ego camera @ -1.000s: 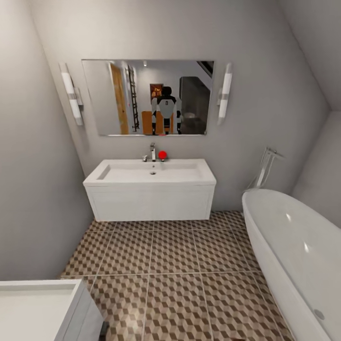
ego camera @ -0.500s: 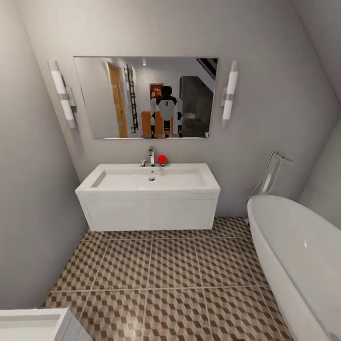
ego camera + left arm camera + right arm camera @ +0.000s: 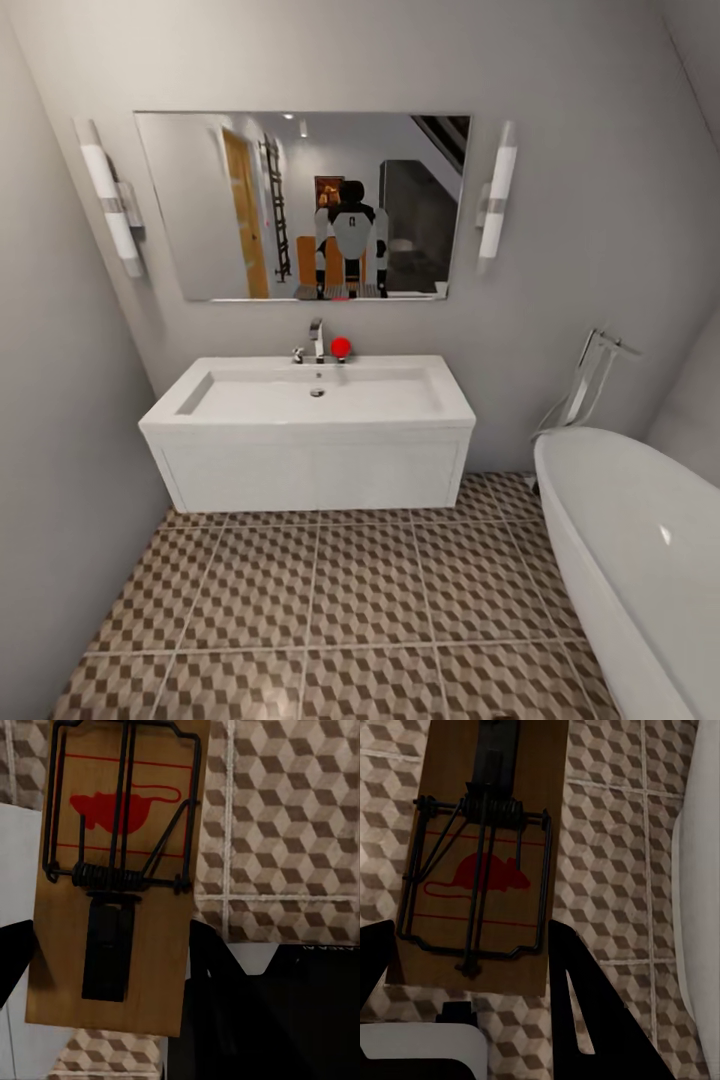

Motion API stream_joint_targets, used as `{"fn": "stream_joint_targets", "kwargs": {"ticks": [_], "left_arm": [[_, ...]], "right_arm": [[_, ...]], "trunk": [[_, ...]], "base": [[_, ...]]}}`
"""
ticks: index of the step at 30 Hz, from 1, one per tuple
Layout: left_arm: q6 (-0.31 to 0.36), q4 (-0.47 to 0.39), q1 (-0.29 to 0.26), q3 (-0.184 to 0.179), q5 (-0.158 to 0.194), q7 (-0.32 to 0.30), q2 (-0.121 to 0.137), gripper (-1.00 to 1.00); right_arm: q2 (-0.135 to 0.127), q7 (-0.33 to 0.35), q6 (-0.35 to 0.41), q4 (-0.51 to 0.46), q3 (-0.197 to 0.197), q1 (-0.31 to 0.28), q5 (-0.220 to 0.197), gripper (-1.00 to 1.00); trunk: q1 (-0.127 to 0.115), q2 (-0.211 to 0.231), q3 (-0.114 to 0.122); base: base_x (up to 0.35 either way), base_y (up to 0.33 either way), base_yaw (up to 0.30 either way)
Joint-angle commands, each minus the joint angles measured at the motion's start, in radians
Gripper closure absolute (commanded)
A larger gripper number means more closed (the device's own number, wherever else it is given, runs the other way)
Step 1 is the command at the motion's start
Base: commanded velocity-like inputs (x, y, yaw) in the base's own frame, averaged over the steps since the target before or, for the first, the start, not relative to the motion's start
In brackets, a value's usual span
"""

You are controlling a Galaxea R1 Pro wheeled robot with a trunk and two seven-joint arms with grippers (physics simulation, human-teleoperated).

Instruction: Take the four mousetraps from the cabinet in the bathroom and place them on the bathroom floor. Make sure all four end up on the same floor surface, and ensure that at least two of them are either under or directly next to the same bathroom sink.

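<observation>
Left gripper (image 3: 112, 945) has a mousetrap (image 3: 120, 870) pinched between its two dark fingers (image 3: 206, 960), one finger on each long edge. The wooden board's long axis runs along the fingers, and the spring coil sits about midway, with the red mouse print and wire bar at the far end, out over the bathroom floor (image 3: 285, 832).

Right gripper (image 3: 472, 945) grips a second mousetrap (image 3: 487, 862) the same way, fingers (image 3: 574, 982) against both long edges. This one is turned round: the red mouse print lies at the finger end and the dark tab at the far end. Beside it runs the white bathtub (image 3: 701, 885).

Ahead in the head view, the sink (image 3: 310, 400) stands against the back wall, chrome tap (image 3: 317, 338) and a red ball (image 3: 341, 347) at its rear edge, with a mirror (image 3: 300, 205) above between two wall lights (image 3: 497, 205). Open cube-patterned tile (image 3: 340, 600) lies in front of the vanity, and the bathtub (image 3: 640, 560) is along the right.
</observation>
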Motion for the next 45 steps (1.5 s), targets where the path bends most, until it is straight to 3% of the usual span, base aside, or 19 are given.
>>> {"fn": "stream_joint_targets", "kwargs": {"ticks": [1, 13, 21, 40, 43, 45], "left_arm": [[0.001, 0.000, -0.001, -0.008, 0.006, -0.001, 0.000, 1.00], [0.001, -0.012, -0.001, -0.006, 0.009, 0.001, -0.003, 1.00], [0.002, -0.069, -0.001, -0.005, 0.009, -0.002, -0.003, 1.00], [0.001, -0.074, -0.001, -0.005, 0.010, 0.001, -0.003, 1.00], [0.001, -0.073, -0.001, -0.005, 0.010, 0.003, -0.003, 1.00], [0.001, -0.073, -0.001, -0.005, 0.010, 0.004, -0.003, 1.00]], "right_arm": [[0.000, 0.000, -0.002, -0.001, 0.009, 0.000, -0.011, 1.00], [-0.008, 0.000, -0.004, -0.002, 0.008, 0.000, -0.008, 1.00], [-0.006, 0.000, -0.004, -0.002, 0.009, 0.000, -0.007, 1.00], [-0.002, -0.010, 0.000, -0.003, 0.010, 0.000, -0.008, 1.00], [0.000, -0.022, 0.038, -0.004, 0.009, -0.002, -0.007, 1.00], [0.008, -0.038, 0.166, -0.012, 0.010, -0.012, -0.002, 1.00]], "trunk": [[0.001, -0.001, -0.002], [0.001, -0.001, -0.002], [0.032, -0.057, -0.027], [0.104, -0.190, -0.086], [0.116, -0.211, -0.096], [0.124, -0.225, -0.102]], "base": [[0.333, 0.000, 0.000], [0.239, 0.000, 0.000], [0.000, 0.000, 0.000], [0.000, 0.000, 0.000], [0.000, 0.000, 0.000], [0.000, 0.000, 0.000]]}}
